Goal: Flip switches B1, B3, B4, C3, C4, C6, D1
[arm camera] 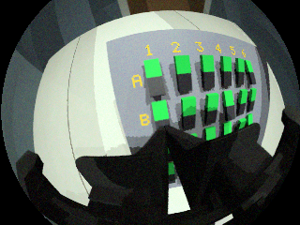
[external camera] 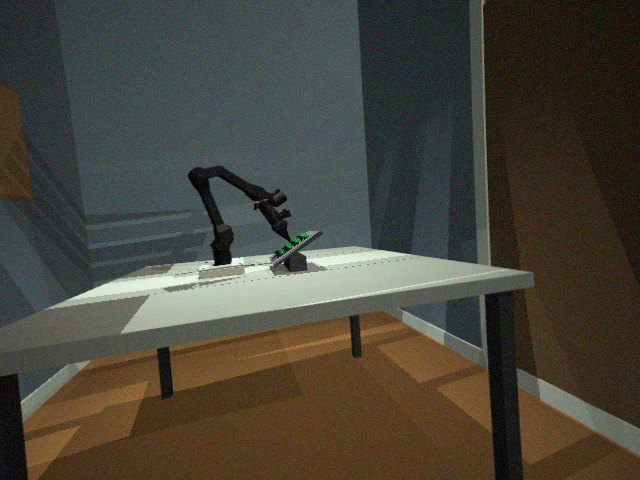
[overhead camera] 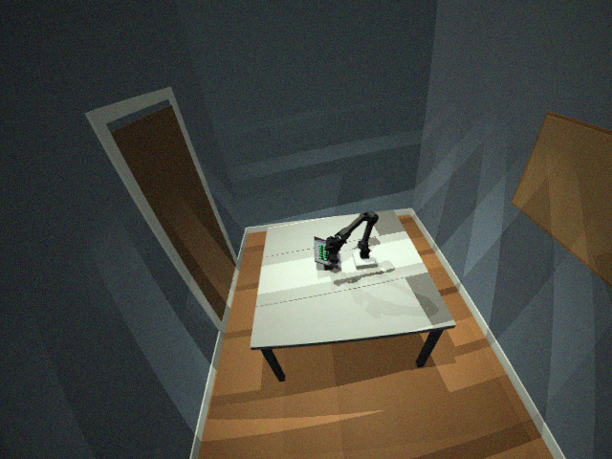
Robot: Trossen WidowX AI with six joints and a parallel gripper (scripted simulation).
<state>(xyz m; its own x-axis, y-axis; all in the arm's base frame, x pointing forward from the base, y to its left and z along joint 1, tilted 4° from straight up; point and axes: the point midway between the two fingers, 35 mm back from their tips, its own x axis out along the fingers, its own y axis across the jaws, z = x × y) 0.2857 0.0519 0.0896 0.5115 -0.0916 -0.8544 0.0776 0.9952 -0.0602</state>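
Observation:
The tilted switch panel (overhead camera: 318, 240) (external camera: 316, 235) (arm camera: 124, 70) carries rows of green-and-black rocker switches. My gripper (external camera: 289, 240) (arm camera: 164, 130) is shut and empty. In the wrist view its tips are at the lower end of switch B1 (arm camera: 160, 112), touching or just above it; which one I cannot tell. B3 (arm camera: 212, 101) and B4 (arm camera: 228, 98) show green upper halves and dark lower halves. C3 (arm camera: 210, 133), C4 (arm camera: 227, 127) and C6 (arm camera: 249, 120) are partly visible above the right finger. The fingers hide most of C1 and row D, but part of D1 shows between them.
Switch A1 (arm camera: 153, 67) stands just above B1, and B2 (arm camera: 188, 105) is to its right. The panel rests on a dark stand (external camera: 296, 261) on the white table (overhead camera: 296, 320) (external camera: 392, 279). The arm's base (overhead camera: 364, 260) (external camera: 222, 269) is on the panel's near side.

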